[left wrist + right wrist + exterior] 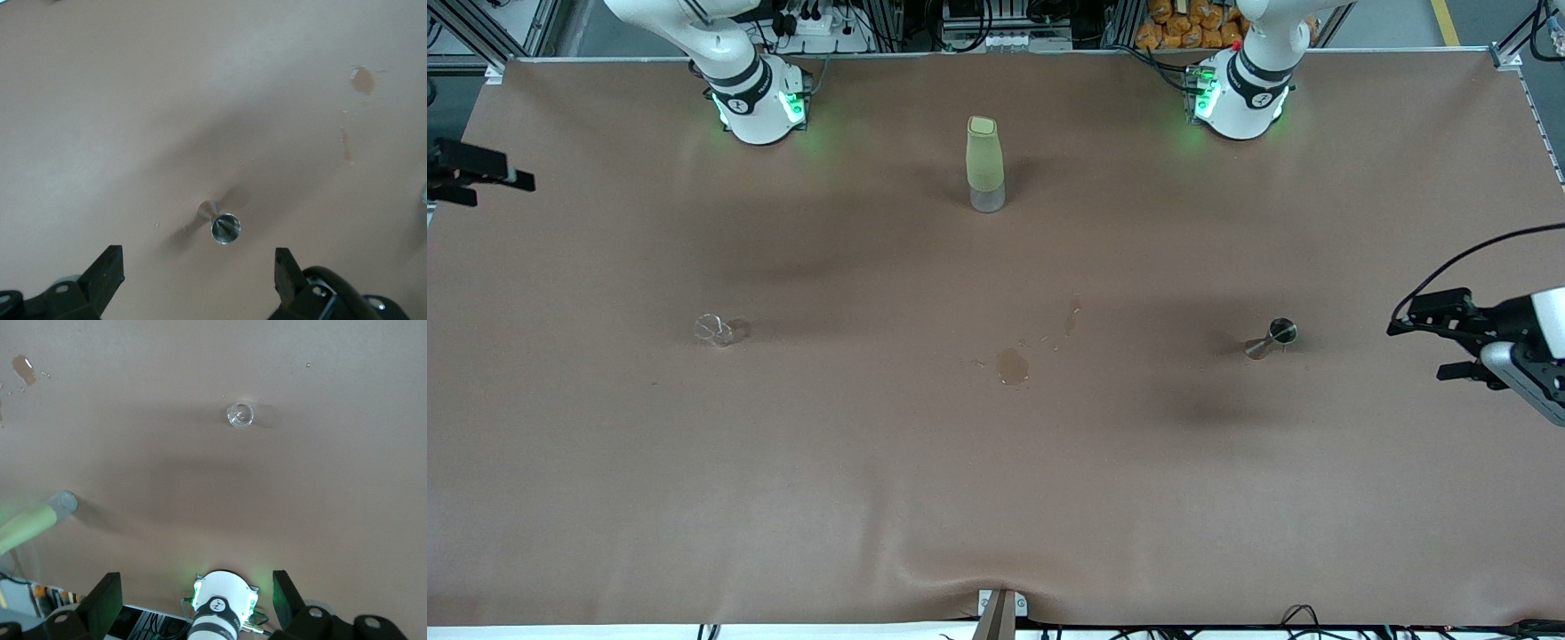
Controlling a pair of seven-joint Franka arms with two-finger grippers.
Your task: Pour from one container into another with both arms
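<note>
Hanging wide apart and empty, the left claw (pixel 200 273) looks down on the metal jigger (pixel 221 224).

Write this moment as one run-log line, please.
left pincer: open, empty, near metal jigger | right pincer: open, empty, above small glass | bottle: upright | spill: mid-table

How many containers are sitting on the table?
3. A green bottle stands between the arm bases; a clear glass sits toward the right arm's end; a metal jigger sits toward the left arm's end. None looks hidden.
</note>
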